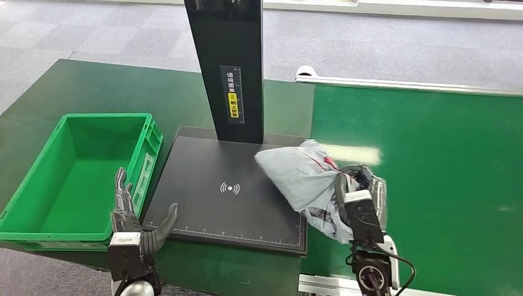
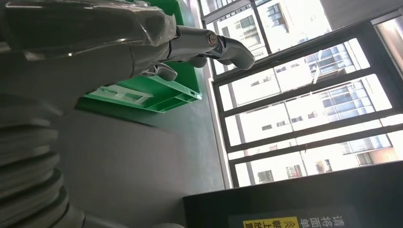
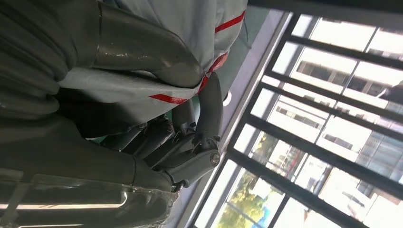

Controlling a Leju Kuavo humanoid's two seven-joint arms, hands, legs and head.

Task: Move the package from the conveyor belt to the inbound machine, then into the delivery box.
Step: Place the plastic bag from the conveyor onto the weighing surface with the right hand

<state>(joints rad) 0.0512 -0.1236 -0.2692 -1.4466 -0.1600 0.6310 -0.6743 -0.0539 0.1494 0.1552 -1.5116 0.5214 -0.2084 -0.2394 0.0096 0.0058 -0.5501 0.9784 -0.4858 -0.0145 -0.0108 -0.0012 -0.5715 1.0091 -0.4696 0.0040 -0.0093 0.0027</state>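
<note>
At the right edge of the inbound machine (image 1: 228, 191), my right hand (image 1: 353, 185) grips the package (image 1: 302, 179); I should lower it flat onto the plate centre. Left hand (image 1: 132, 216) hangs open, empty.

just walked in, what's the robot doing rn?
The right hand grips a grey plastic package that straddles the right edge of the black inbound machine platform, partly over the green conveyor belt. The left hand holds nothing, fingers apart, beside the green delivery box, which has nothing in it.
</note>
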